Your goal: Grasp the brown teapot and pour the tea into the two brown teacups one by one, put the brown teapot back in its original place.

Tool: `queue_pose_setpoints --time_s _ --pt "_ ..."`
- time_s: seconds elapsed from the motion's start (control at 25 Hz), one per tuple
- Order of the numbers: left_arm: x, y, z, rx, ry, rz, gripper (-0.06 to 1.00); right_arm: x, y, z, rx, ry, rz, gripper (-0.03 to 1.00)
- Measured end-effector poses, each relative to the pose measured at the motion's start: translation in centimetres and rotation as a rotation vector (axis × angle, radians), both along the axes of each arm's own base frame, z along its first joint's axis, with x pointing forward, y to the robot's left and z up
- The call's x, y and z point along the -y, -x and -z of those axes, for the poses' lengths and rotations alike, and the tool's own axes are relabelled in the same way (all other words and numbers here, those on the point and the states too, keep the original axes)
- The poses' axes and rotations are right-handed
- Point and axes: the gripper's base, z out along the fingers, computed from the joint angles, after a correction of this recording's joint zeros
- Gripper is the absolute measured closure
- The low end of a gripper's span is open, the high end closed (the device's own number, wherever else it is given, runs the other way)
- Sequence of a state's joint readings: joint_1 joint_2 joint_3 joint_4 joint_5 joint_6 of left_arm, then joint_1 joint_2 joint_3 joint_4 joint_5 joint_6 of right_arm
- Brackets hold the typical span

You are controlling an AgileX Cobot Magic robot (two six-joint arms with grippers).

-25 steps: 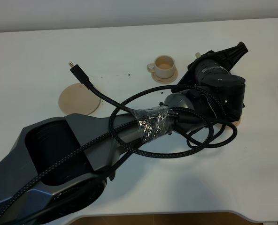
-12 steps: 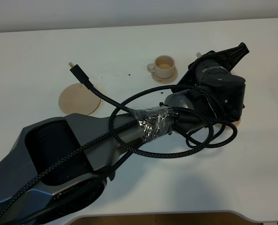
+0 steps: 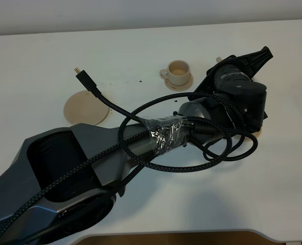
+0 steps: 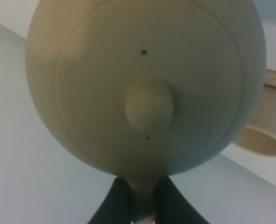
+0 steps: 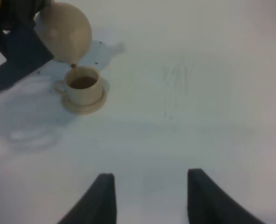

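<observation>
Looking through the left wrist camera, I see the brown teapot (image 4: 147,84) filling the view with its lid facing me. The left gripper (image 4: 139,205) pinches its loop handle between dark fingers (image 4: 114,205). From the right wrist camera the teapot hangs in the air, tipped spout-down. A teacup (image 5: 82,87) on its small saucer (image 5: 84,106) sits directly beneath the teapot's spout. It has dark tea in it, and there is a dark drop at the spout tip. The right gripper (image 5: 149,198) hovers well apart from the teapot, fingers spread over the white table (image 5: 198,93). Overhead, my left arm (image 3: 141,143) hides the teapot. The other teacup (image 3: 178,73) stands near the wrist that covers it. The wide saucer (image 3: 84,108) lies well apart from the teapot.
</observation>
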State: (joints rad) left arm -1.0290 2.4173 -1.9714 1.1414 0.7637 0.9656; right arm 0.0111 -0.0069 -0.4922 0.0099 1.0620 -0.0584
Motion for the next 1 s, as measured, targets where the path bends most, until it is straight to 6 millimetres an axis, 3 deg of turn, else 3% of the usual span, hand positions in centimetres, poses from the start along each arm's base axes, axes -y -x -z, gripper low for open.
queue_pose_setpoints --time_s 0.4,1.0 --pt "0.0 0.0 0.0 -0.003 0.003 0.001 0.82 0.0 0.0 0.0 0.000 0.000 0.000 0.59" --pt "-1.0 0.1 0.1 -0.106 0.058 -0.130 0.82 0.0 0.0 0.0 0.000 0.000 0.000 0.59"
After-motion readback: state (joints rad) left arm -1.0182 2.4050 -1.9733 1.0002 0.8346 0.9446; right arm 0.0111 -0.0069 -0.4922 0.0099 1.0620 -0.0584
